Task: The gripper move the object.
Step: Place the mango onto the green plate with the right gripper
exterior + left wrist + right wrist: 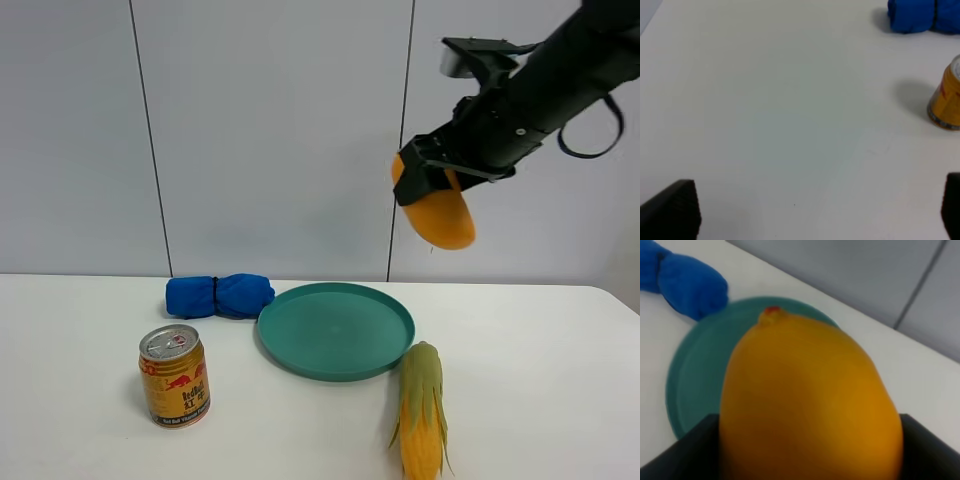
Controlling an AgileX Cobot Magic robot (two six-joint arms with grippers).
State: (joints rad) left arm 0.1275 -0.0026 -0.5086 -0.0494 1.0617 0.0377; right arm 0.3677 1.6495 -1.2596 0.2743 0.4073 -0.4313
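My right gripper (pixel 428 185) is shut on the orange-yellow mango (pixel 445 216) and holds it high in the air, above the right rim of the green plate (pixel 335 330). In the right wrist view the mango (pixel 807 400) fills the frame between the black jaws, with the plate (pixel 692 375) below it. My left gripper (pixel 820 207) is open and empty over bare white table; only its two black fingertips (pixel 675 207) show. It is out of the exterior high view.
A blue cloth roll (pixel 218 296) lies left of the plate. A Red Bull can (pixel 174 377) stands at the front left. A corn cob with green husk (pixel 421 410) lies at the front right of the plate. The can (pixel 947 95) and cloth (pixel 922 15) also show in the left wrist view.
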